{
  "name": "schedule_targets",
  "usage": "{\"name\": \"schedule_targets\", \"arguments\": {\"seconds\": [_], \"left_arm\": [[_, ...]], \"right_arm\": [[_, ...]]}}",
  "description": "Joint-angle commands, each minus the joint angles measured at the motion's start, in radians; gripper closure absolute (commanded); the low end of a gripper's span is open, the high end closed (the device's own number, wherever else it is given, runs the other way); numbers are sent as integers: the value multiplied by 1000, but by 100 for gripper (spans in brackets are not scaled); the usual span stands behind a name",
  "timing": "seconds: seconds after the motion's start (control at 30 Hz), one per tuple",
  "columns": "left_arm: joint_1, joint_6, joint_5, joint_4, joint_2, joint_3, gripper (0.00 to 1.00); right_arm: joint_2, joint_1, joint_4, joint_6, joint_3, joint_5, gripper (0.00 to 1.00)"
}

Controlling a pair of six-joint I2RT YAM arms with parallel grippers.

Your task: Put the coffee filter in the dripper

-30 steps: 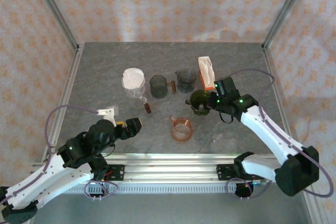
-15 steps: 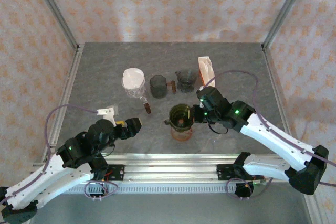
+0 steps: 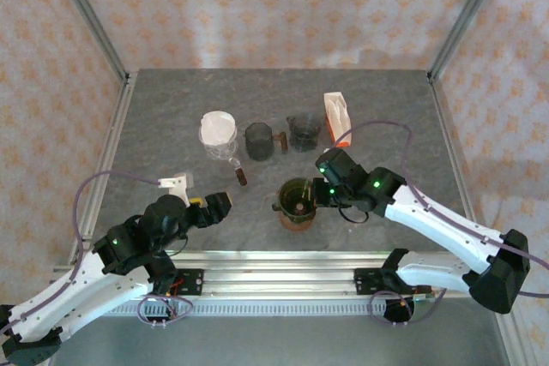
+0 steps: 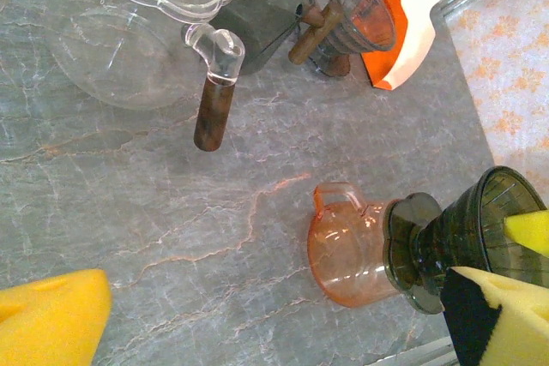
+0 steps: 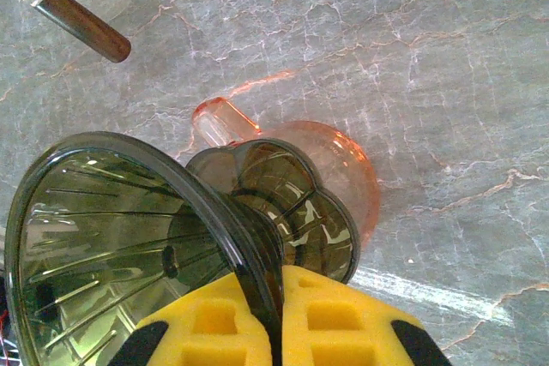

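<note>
Dripper now sits lower over the orange cup, right hand clamped on its rim; left hand open, empty.

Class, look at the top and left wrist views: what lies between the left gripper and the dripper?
Bare table separates the left gripper from the dripper in the top view; the left wrist view adds the orange cup at the dripper's base.

Top view: orange cup mostly hidden under dripper. Left wrist: glass carafe cut by top edge; coffee filter pack partly behind glassware, lettering unreadable past "FEE".
</note>
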Motion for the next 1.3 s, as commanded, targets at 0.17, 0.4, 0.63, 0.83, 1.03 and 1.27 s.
{"name": "schedule_targets", "arguments": {"seconds": [0.17,0.4,0.63,0.83,1.03,1.27], "left_arm": [[8,11,-26,-21,-2,21,0],[8,12,-16,-18,1,21,0],[7,10,-25,-15,-5,24,0],[7,25,-28,-3,7,39,0],[7,35,18,56,70,29,2],[8,55,52,67,124,53,0]], "right_arm": [[-4,4,37,24,-27,60,100],[-23,5,51,34,-55,78,65],[-74,5,27,24,-30,132,35],[-142,5,-41,-26,54,293,33],[-129,-41,-38,-84,113,345,35],[22,-283,67,-185,185,236,52]]}}
